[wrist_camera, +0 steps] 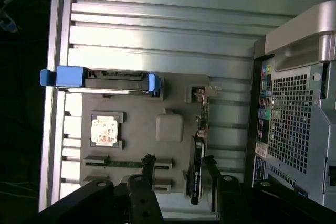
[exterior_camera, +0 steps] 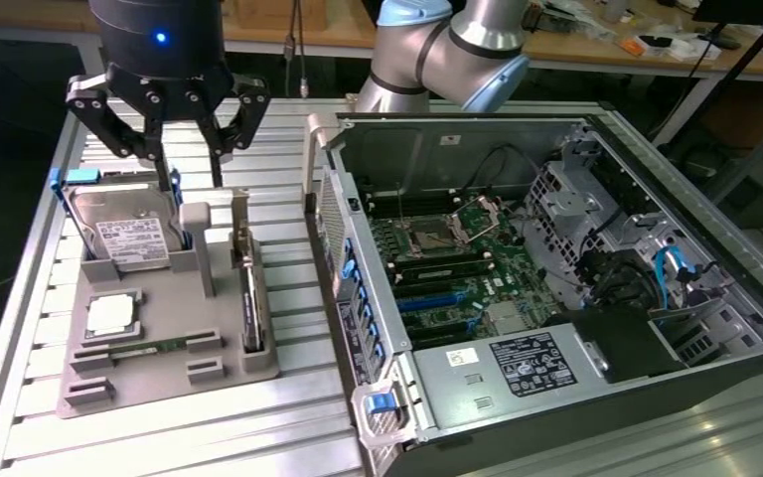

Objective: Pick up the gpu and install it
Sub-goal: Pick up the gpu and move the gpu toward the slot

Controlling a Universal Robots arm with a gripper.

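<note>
1. now, approach step: the gripper hovers part open and empty above the grey tray
2. the gpu stands on edge at that tray's right in the exterior view, not yet installed
3. a grasp likely needs the jaws straddling its thin edge

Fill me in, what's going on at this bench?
A robot arm's gripper hovers with its jaws open and empty above the gray parts tray, which sits beside an open PC case. The gpu stands on edge in its tray slot, not yet picked up. A hard drive stands in the same tray.
</note>
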